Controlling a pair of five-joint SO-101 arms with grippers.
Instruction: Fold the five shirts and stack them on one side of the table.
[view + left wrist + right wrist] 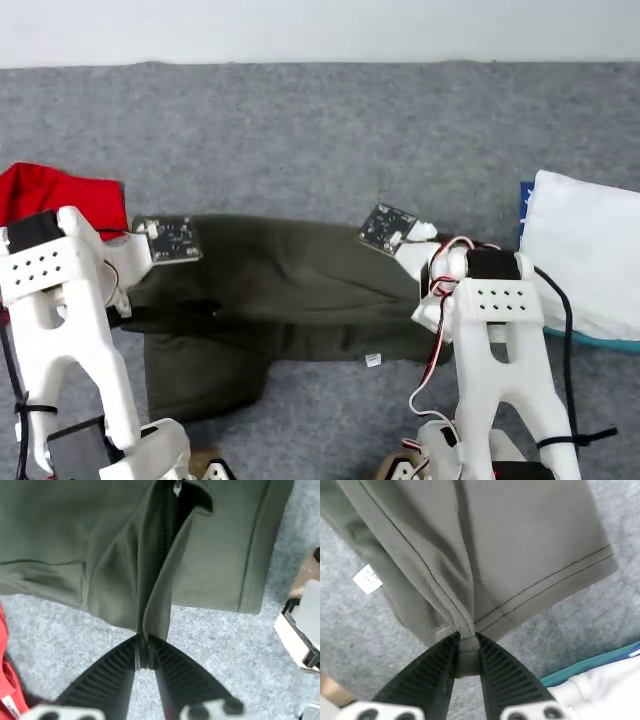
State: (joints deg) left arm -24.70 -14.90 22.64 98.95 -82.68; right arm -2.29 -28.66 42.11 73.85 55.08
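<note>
1. High view: we see an olive shirt point(290, 290) spread crosswise on the grey table point(300, 130). It runs from the left arm point(60, 290) to the right arm point(495, 300), with one end at each wrist. It is dark and partly folded, and one panel drops toward the near edge on the left. A small white tag point(373, 360) shows at its near hem. A red shirt point(50, 195) lies bunched behind the left arm. A white shirt point(590, 250) rests folded at the table's right side, a teal edge point(590, 340) beneath it.

2. Left wrist view: we see the left gripper point(143, 655) pressed together on a narrow ridge of olive cloth. The shirt fans away from the fingertips, creased, with a dark open fold along its middle. A sliver of red cloth sits beside the gripper.

3. Right wrist view: we see the right gripper point(466, 652) pinching a gathered corner of the olive shirt at its stitched hem. The cloth spreads away from the fingertips in soft folds. White and teal fabric lie near.
</note>
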